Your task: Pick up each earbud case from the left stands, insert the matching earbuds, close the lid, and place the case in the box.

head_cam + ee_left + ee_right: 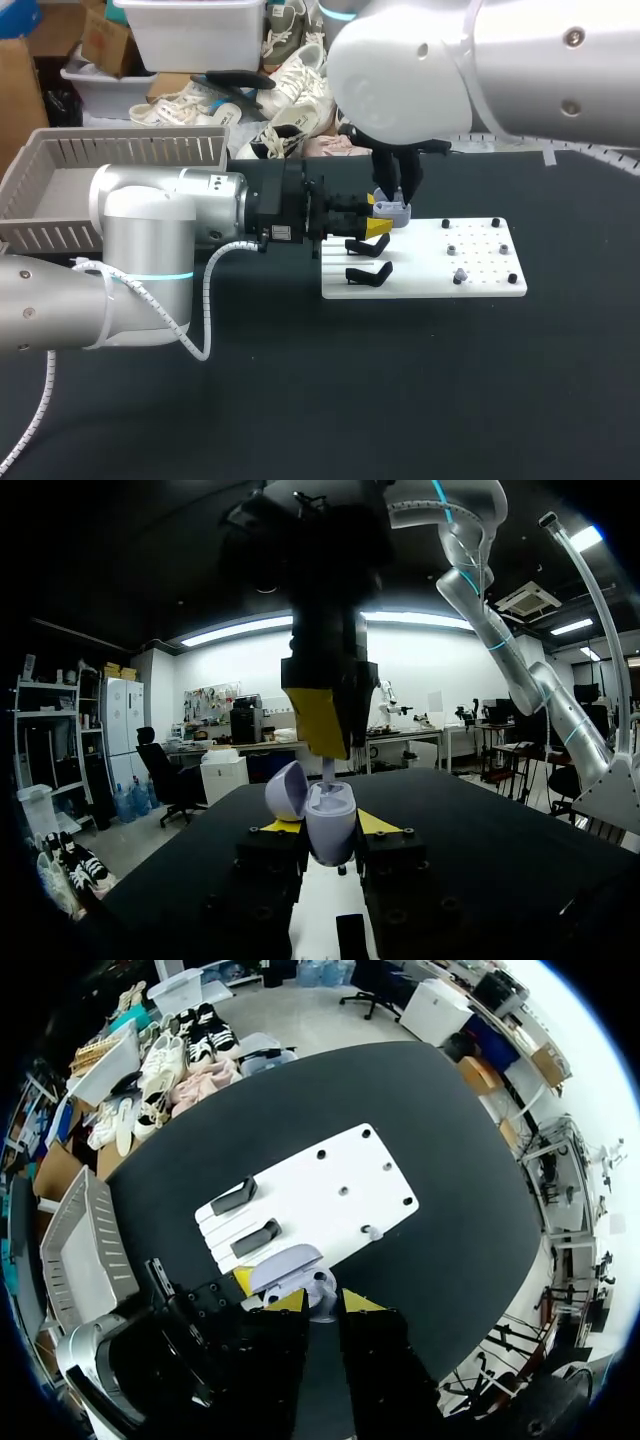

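Sensibly, your left gripper [327,828] clamped the open earbud case [322,815] steady so your right gripper [322,1302], pinching an earbud [328,770], could seat it.

The pale lilac earbud case [330,815] is upright with its lid hinged open and tilted back, clamped between the left end effector's [328,825] fingers. Two black stands [368,246] sit on the white board [480,285] just beside it. The grey slatted box [40,170] stands at the table's far left.

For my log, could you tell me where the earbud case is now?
Left wrist view: the earbud case, lid open, is clamped between the left gripper's fingers, directly under the right gripper.
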Motion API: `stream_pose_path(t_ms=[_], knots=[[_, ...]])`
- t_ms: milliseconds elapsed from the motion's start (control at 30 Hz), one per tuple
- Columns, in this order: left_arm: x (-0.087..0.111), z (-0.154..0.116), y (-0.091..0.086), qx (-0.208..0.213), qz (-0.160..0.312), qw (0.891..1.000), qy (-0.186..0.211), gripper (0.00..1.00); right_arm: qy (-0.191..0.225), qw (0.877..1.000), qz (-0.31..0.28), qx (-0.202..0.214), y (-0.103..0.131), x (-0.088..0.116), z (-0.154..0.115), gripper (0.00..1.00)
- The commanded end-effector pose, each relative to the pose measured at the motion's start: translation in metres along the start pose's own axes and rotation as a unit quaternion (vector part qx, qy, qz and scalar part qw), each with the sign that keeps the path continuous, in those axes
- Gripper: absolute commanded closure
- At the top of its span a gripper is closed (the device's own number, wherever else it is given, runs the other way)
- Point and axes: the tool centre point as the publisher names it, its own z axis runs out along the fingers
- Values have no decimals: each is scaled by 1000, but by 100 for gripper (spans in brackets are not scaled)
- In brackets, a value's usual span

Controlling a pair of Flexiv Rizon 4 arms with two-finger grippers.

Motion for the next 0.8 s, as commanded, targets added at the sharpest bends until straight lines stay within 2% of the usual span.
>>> stream_pose_path(t_ms=[33, 800], knots=[[1, 0, 1, 1, 0, 1000, -1, 100, 1, 1000, 2, 3, 2, 0, 2, 100], [1, 0, 1, 1, 0, 1000, -1, 100, 3, 1000, 5, 14, 5, -2, 13, 100]])
